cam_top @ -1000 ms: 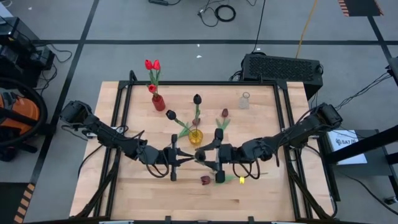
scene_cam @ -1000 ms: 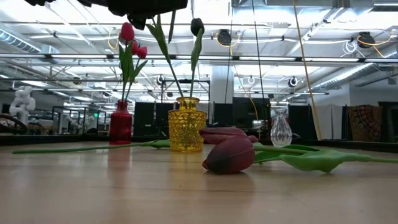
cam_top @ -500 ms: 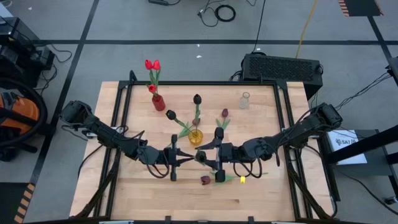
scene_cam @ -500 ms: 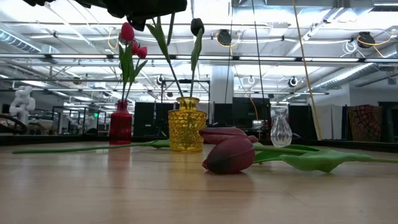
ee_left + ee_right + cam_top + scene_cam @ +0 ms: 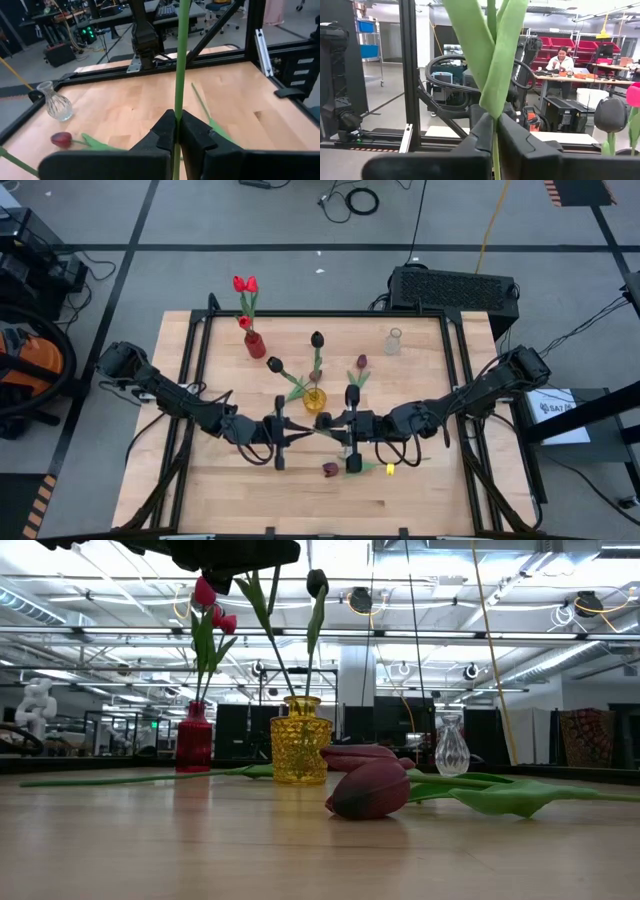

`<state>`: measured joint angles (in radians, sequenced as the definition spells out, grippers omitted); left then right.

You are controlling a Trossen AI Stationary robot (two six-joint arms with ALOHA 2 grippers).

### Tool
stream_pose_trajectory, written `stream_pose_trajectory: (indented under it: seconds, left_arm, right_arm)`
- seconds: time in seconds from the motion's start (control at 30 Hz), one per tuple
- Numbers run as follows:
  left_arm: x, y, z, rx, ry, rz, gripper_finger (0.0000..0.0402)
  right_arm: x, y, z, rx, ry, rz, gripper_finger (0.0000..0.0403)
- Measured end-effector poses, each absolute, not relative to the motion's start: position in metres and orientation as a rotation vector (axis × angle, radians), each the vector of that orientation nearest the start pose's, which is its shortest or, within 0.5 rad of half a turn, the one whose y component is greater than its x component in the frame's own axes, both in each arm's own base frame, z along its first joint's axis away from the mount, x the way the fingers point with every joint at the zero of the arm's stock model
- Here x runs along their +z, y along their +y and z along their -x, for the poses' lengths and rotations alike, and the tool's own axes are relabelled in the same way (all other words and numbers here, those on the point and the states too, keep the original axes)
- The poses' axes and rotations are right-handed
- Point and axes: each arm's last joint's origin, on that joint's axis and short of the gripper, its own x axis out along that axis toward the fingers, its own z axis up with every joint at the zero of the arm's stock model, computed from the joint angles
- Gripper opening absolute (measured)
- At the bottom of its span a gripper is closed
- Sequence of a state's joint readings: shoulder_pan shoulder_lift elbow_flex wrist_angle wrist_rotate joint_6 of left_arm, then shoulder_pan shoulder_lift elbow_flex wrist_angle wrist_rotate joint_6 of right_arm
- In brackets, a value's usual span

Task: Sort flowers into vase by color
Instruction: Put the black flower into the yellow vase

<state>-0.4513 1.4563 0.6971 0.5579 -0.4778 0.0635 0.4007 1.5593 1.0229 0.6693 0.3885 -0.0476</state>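
Note:
A green flower stem (image 5: 179,60) stands upright over the table's middle, just nearer than the yellow vase (image 5: 315,400). My left gripper (image 5: 300,430) and my right gripper (image 5: 330,425) face each other, and both are shut on this stem. Its long leaves (image 5: 490,50) rise above the right fingers; its dark head shows beside them. The yellow vase (image 5: 300,740) holds two dark tulips (image 5: 317,338). The red vase (image 5: 255,345) holds red tulips (image 5: 245,284). One maroon tulip (image 5: 330,470) lies on its side near the front, and another (image 5: 362,361) lies by the clear vase. My left gripper pinches the bare stem (image 5: 178,102) between its two fingers. The fingers come in level from the table's left and lie across the stem, which stands upright and clear of the table. My right gripper pinches the same stem just below the base of the leaves (image 5: 494,125). Its fingers come in level from the table's right and lie across the stem, and the leaves stand upright above them.
A clear glass vase (image 5: 393,342) stands at the far right with nothing in it. A black frame (image 5: 320,313) borders the table. Bare wood lies along the near edge (image 5: 250,500). A person sits at a bench (image 5: 563,60) in the room beyond.
My right gripper has shut on the stem that my left gripper was holding. Both arms have stayed in place, but the flower's head has shifted a little toward the yellow vase.

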Motion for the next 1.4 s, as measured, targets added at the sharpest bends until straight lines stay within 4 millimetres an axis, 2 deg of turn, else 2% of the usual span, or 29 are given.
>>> stream_pose_trajectory:
  seconds: [0.1, 0.23, 0.37, 0.47, 0.6, 0.67, 0.87, 1.0, 1.4]
  left_arm:
    - [0.221, -0.119, -0.276, 0.023, 0.188, -0.125, 0.0036]
    - [0.216, -0.117, -0.271, 0.031, 0.274, -0.092, 0.009]
    - [0.214, -0.113, -0.258, 0.046, 0.402, -0.04, 0.0147]
    - [0.211, -0.113, -0.245, 0.016, 0.522, 0.005, 0.017]
    - [0.206, -0.113, -0.233, 0.024, 0.636, 0.046, 0.0175]
    - [0.203, -0.113, -0.231, 0.035, 0.665, 0.052, 0.0175]
    - [0.202, -0.112, -0.232, 0.072, 0.661, 0.032, 0.0175]
    - [0.201, -0.11, -0.231, 0.106, 0.659, 0.014, 0.0175]
    - [0.202, -0.109, -0.231, 0.145, 0.64, -0.001, 0.0175]
  right_arm:
    - [0.306, 0.125, -0.329, -0.002, -0.122, -0.002, 0.0014]
    - [0.308, 0.12, -0.329, -0.015, -0.111, 0.007, 0.001]
    - [0.314, 0.11, -0.324, -0.034, -0.076, 0.028, 0.0003]
    - [0.319, 0.1, -0.319, -0.054, -0.042, 0.026, 0.0004]
    - [0.317, 0.09, -0.318, -0.084, 0.018, 0.052, 0.0002]
    - [0.307, 0.084, -0.32, -0.101, 0.036, 0.056, 0.0002]
    - [0.276, 0.063, -0.324, -0.167, -0.058, 0.019, 0.0001]
    - [0.273, 0.053, -0.322, -0.197, -0.078, 0.021, 0.0001]
    - [0.275, 0.043, -0.324, -0.226, -0.086, 0.054, 0.0]
